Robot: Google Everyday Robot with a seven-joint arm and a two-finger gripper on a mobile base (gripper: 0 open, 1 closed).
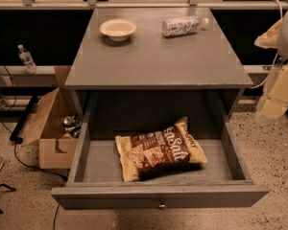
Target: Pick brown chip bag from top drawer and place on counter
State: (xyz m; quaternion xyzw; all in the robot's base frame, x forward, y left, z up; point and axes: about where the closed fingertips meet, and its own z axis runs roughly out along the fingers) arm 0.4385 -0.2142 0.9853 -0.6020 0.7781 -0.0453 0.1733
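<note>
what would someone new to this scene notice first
The brown chip bag stands out first, lying in the pulled-out top drawer, dark with white lettering against the grey. Above it, the counter carries a pale bowl at the back left and a bottle on its side at the back right. The robot's hand hangs at the right edge, beside the cabinet.

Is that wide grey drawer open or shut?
Open: the wide grey drawer is pulled out, showing the brown chip bag lying inside. The gripper hangs at the right edge.
</note>
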